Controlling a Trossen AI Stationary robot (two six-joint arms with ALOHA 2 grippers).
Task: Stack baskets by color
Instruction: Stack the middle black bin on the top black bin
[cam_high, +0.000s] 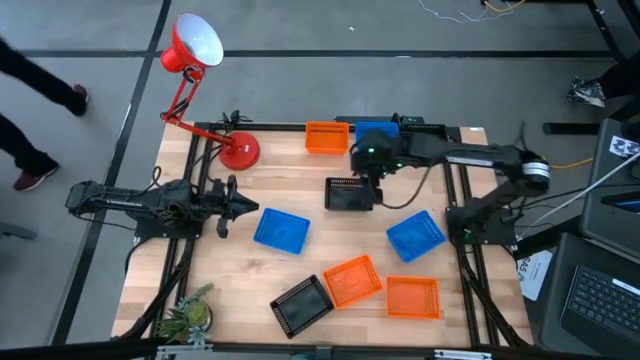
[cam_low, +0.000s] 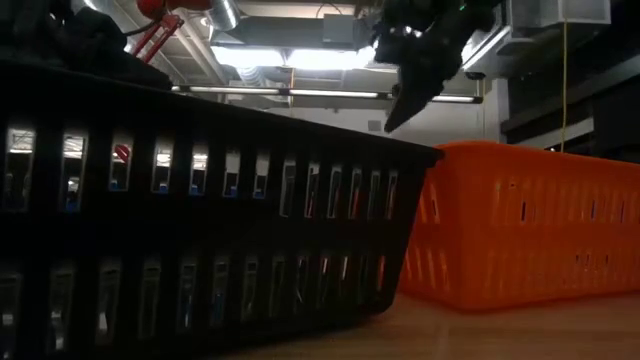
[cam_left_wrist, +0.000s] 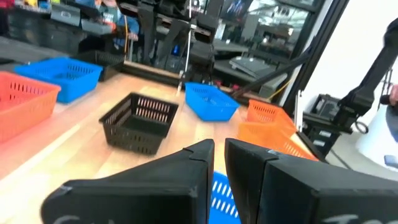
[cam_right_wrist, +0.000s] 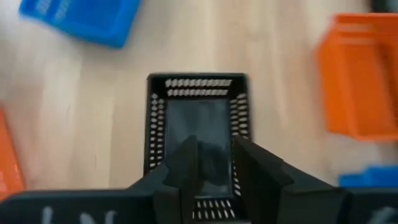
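Jaws (cam_high: 361, 178) above black basket (cam_high: 350, 194)

Wooden table (cam_high: 250, 270) with about eight scattered baskets (cam_high: 281, 230), red lamp (cam_high: 198, 60), small plant (cam_high: 187, 315).

Your low view is mostly blocked by a black basket (cam_low: 200, 230) cut off at its left edge. Behind the right claw (cam_high: 362, 178), the far blue basket (cam_high: 377, 131) is partly hidden from above.

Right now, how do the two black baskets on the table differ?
The black basket under the right gripper lies square to the table edges, alone mid-table; the black basket at the near edge sits turned at an angle, close beside an orange basket. The right gripper hovers over the first; no gripper is near the second. Both are empty, upright and look alike in size.
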